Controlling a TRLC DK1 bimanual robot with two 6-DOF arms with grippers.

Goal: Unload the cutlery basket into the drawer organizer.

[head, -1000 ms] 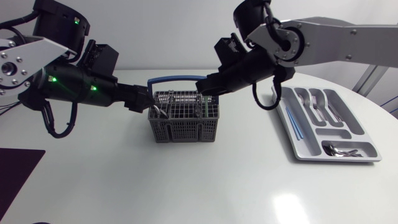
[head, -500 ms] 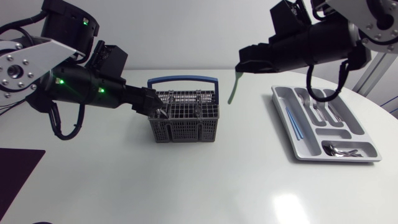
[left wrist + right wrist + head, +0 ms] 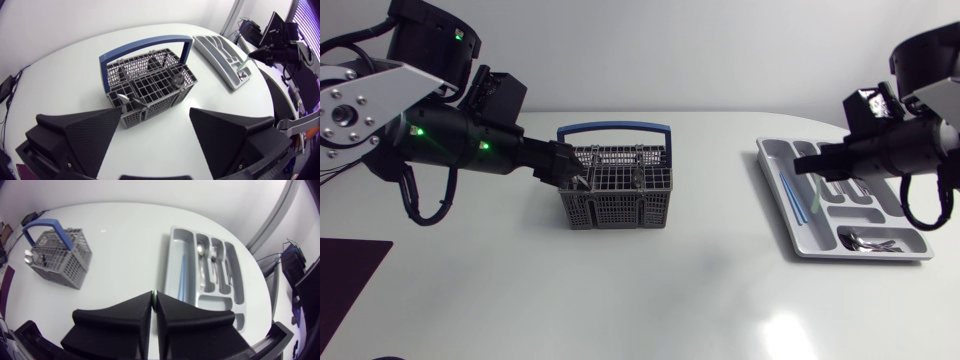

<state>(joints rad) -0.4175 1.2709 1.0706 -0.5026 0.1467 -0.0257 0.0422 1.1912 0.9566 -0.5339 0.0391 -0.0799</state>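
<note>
The left arm (image 3: pixel 440 140) is hanging over the left part of the white counter (image 3: pixel 620 290). Its jaws are standing wide open at the left end of the cutlery basket (image 3: pixel 617 190), gripping nothing. In the left wrist view the basket is sitting just ahead of the gap between the two fingers (image 3: pixel 87 137). The grey basket is standing upright near the middle of the counter with its blue handle (image 3: pixel 613 128) raised, and a few metal pieces (image 3: pixel 176 80) are poking up inside it.

Well to the right, the drawer organizer (image 3: pixel 910 250) is lying flat, holding forks and spoons (image 3: pixel 828 162) in its slots and a thin blue piece (image 3: pixel 790 195) in the long one. The right arm (image 3: pixel 910 145) is hovering over it. Its jaws are pressing together on a slim green utensil (image 3: pixel 817 195), which is hanging down above the organizer.
</note>
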